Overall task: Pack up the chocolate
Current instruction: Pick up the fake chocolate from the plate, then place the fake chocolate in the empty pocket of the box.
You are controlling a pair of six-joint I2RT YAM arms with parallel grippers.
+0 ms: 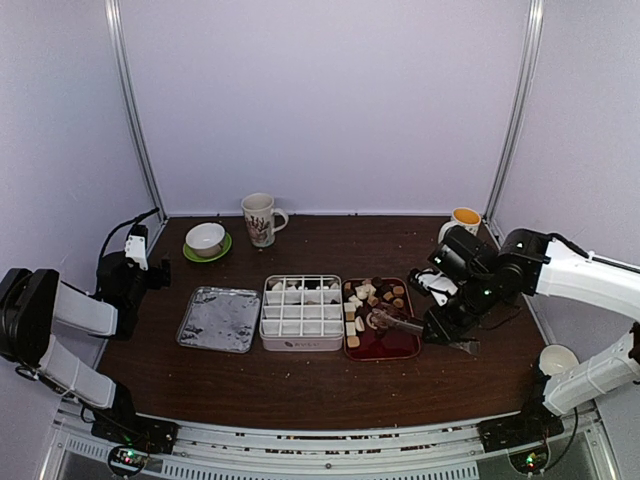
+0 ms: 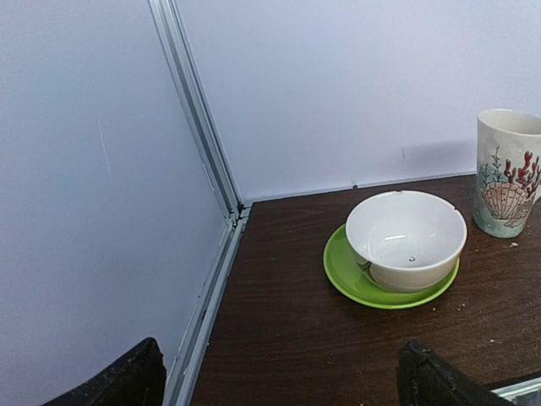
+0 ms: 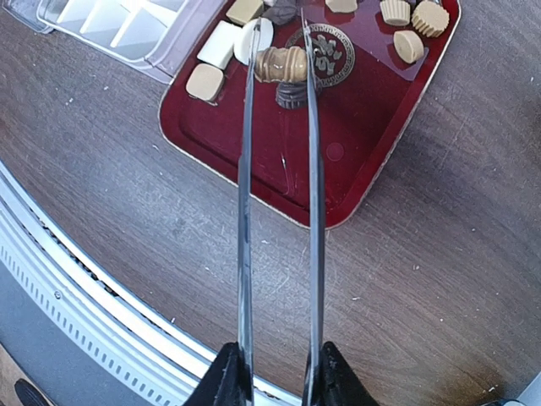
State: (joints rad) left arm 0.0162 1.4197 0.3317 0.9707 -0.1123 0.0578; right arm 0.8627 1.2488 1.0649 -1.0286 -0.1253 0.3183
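Off to the left, the left gripper (image 2: pixel 279 381) hangs wide open, holding nothing, near the bowl (image 2: pixel 406 237). The white divided box (image 1: pixel 301 312) sits mid-table, and most of the chocolate (image 1: pixel 360 297) lies on the red tray (image 3: pixel 338 169) just right of it. The right gripper (image 3: pixel 279 376) squeezes the metal tongs (image 3: pixel 245 211), which are open around a tan piece (image 3: pixel 281 63). I'd pinch it and lift it straight up with steady pressure. The dark wood table (image 1: pixel 300 380) is crumb-speckled, and the walls (image 1: pixel 330 100) are pale.

Your left arm (image 1: pixel 85 315): black joints, pale grey links, black cable trailing off. Left gripper (image 2: pixel 283 376): black fingers (image 2: pixel 135 376). Right arm (image 1: pixel 590 280): white shell.

Soft even light (wrist views distorted)
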